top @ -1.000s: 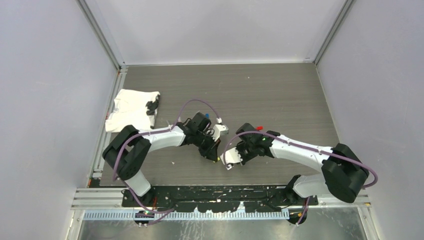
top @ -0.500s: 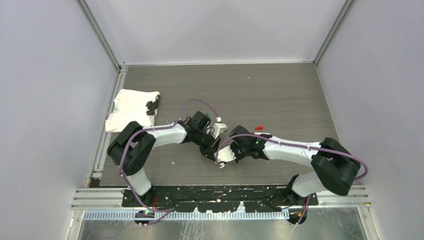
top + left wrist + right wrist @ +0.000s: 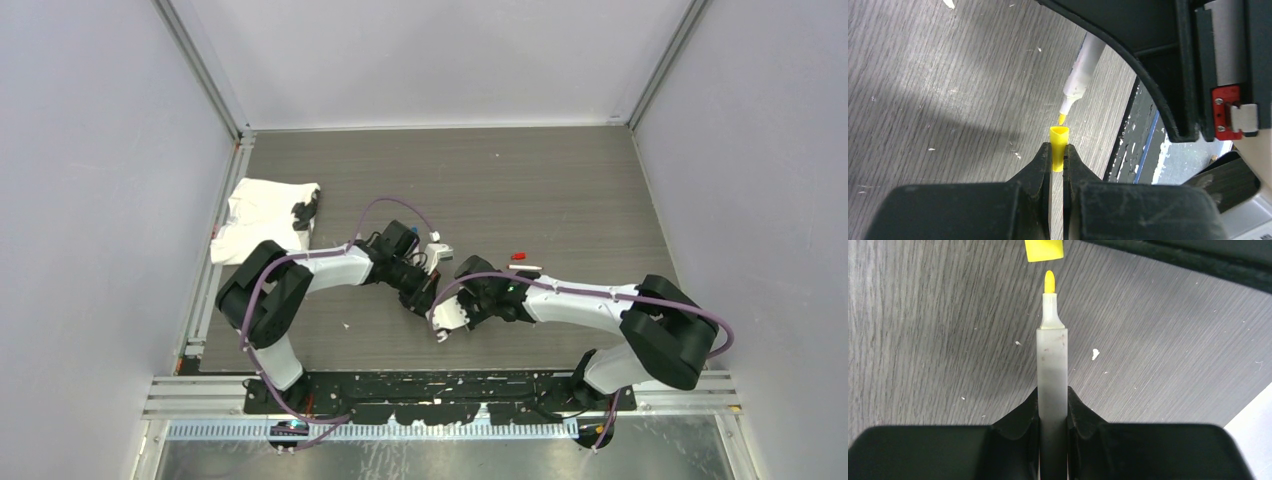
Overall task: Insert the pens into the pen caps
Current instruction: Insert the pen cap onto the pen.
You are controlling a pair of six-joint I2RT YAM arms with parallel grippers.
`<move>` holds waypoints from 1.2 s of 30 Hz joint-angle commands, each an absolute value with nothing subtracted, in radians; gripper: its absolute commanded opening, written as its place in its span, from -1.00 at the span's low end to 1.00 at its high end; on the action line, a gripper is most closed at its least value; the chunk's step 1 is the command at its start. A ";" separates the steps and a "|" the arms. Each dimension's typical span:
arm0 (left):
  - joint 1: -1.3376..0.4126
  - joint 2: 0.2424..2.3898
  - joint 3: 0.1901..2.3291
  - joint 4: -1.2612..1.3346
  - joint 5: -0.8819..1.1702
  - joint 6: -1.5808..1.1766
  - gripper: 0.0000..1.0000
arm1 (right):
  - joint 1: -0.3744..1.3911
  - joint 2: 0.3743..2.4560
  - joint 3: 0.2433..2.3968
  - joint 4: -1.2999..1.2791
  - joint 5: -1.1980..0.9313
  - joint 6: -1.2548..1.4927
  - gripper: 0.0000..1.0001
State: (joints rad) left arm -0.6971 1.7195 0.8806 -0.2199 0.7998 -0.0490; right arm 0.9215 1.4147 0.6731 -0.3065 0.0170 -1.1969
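Observation:
My left gripper (image 3: 1058, 151) is shut on a short yellow pen cap (image 3: 1058, 136), whose open mouth faces away from the jaws. My right gripper (image 3: 1052, 394) is shut on a white-barrelled pen (image 3: 1052, 352) with a yellow tip (image 3: 1049, 281). The tip sits just short of the cap's mouth (image 3: 1044, 250), nearly in line and apart from it. In the top view the two grippers meet at mid-table, left (image 3: 424, 296) and right (image 3: 446, 308). Another pen with a red end (image 3: 522, 262) lies on the table behind the right arm.
A white cloth (image 3: 262, 220) with a small dark thing (image 3: 304, 212) on it lies at the left edge of the grey table (image 3: 560, 180). A small white piece (image 3: 436, 249) sits by the left wrist. The table's near edge and black rail (image 3: 1143, 150) are close by.
My right arm has moved left toward the left gripper, bringing the pen tip close to the yellow cap. The left gripper has barely shifted.

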 commanded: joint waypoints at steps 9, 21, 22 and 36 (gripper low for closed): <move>-0.690 1.709 0.900 -0.166 0.849 -0.070 -0.99 | 0.935 1.424 0.677 -0.291 0.014 -1.177 -0.98; -0.690 1.703 0.894 -0.153 0.861 -0.075 -0.99 | 0.936 1.409 0.680 -0.296 -0.060 -1.151 -0.98; -0.690 1.704 0.894 -0.152 0.861 -0.076 -0.99 | 0.937 1.405 0.680 -0.296 -0.066 -1.149 -0.98; -0.686 1.656 0.899 -0.141 0.890 -0.102 -0.99 | 0.928 1.371 0.706 -0.331 -0.198 -1.088 -0.98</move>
